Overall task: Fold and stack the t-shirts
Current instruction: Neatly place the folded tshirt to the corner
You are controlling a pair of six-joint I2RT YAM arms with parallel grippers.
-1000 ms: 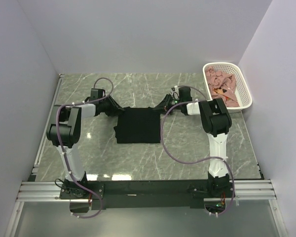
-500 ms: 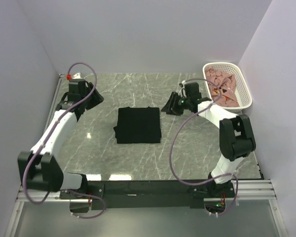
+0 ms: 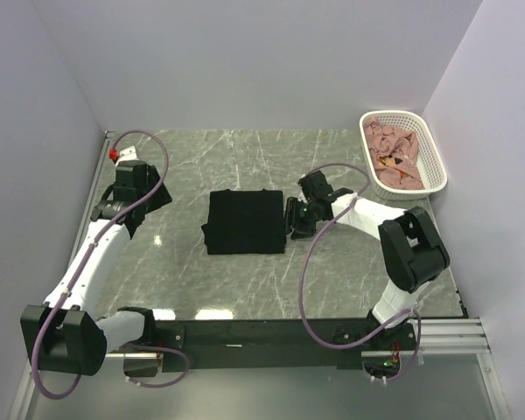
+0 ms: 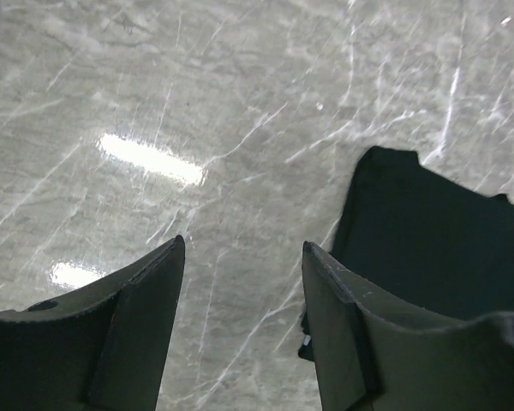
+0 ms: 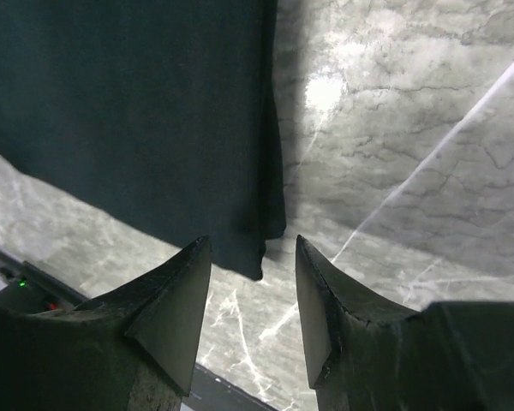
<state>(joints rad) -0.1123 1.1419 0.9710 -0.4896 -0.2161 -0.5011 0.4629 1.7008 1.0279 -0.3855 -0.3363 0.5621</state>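
**Top external view.** A black t-shirt (image 3: 245, 222), folded to a neat rectangle, is shown lying flat near the middle of the grey marble counter (image 3: 341, 262). The left claw (image 3: 153, 199) is held over bare counter to the left of the garment, well apart from it. The right claw (image 3: 292, 223) is seen just beside the garment's right edge; whether it touches the cloth cannot be told here. A white lattice basket (image 3: 435, 162) is placed in the far right corner, and crumpled pink cloth (image 3: 392, 153) is heaped inside it.

**Left wrist view.** The two fingers (image 4: 137, 330) of the left claw are shown spread apart, with only marble visible in the gap. The black t-shirt is seen ahead and to the right, clear of both fingertips.

**Right wrist view.** The fingers of the right claw are likewise shown apart, with nothing gripped. The black t-shirt fills the upper left of the frame; its edge and one corner are seen just beyond the fingertips, in line with the gap, and bare counter is seen to the right.
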